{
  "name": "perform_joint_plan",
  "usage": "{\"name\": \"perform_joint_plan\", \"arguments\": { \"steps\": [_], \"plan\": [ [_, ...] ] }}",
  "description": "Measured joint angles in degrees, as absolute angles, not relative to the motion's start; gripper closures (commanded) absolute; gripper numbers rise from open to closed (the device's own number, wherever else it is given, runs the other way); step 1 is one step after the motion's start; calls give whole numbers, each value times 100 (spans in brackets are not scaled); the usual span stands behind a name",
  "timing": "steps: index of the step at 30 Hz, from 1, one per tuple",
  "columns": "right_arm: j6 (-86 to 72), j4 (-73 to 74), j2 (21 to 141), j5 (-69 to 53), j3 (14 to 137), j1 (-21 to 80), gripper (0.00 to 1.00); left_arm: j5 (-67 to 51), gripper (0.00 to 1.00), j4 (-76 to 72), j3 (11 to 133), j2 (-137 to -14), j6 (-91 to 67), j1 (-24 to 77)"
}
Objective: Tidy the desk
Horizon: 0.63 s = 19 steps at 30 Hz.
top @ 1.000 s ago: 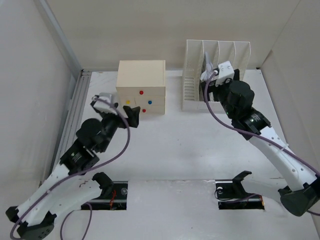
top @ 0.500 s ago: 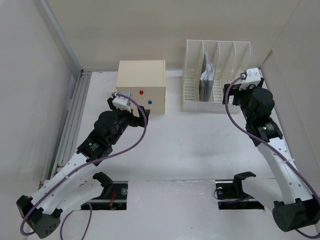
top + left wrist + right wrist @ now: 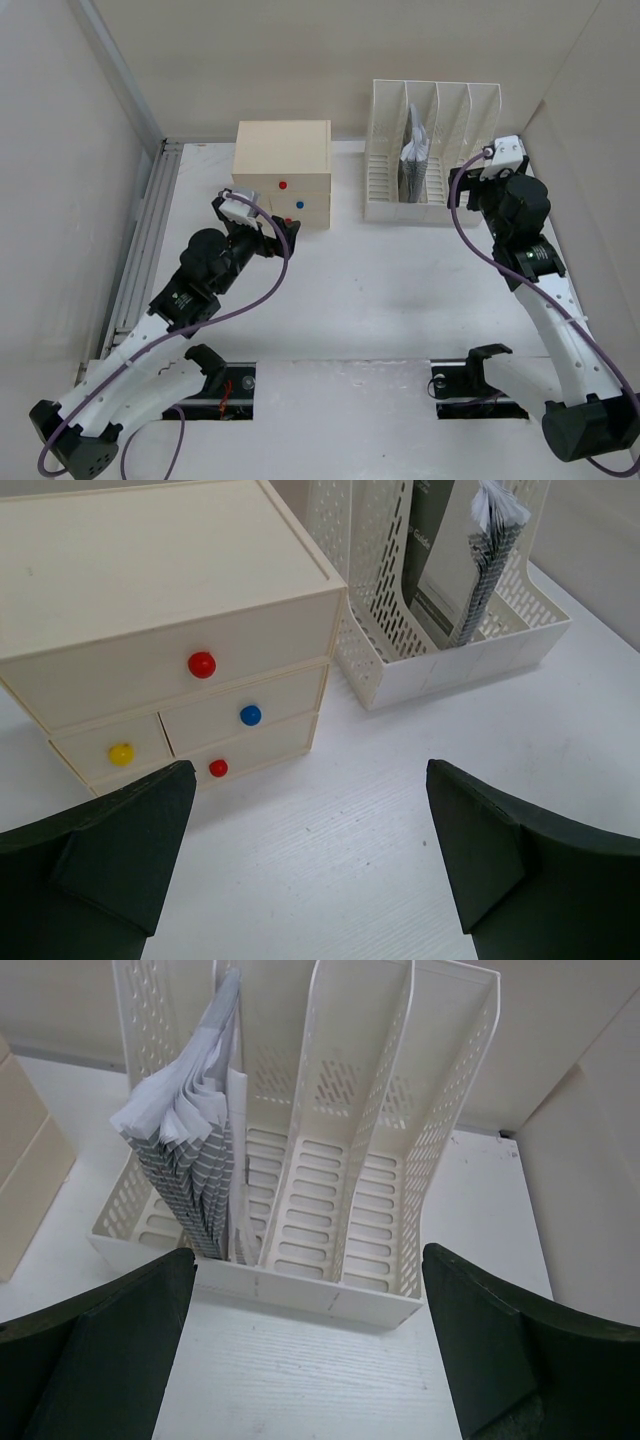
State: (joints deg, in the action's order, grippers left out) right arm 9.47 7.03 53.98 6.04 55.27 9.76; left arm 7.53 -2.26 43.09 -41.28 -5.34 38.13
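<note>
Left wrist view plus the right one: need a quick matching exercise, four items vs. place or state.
Items:
1. yellow knob
2. blue knob
3. papers
4. left pincer

Place or state:
A. standing in the file rack
B. open, holding nothing, facing the drawer box
C. middle row, left drawer
D. middle row, right drawer

Pairs: 1-C, 2-D, 3-A, 4-B
</note>
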Motion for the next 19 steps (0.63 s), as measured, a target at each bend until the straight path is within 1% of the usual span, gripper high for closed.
{"name": "perform_joint_plan", "arguments": {
  "steps": [19],
  "plan": [
    [1028,587,5391,666,5439,934,0,661,0,-231,4309,-4058,-534,3813]
  ]
}}
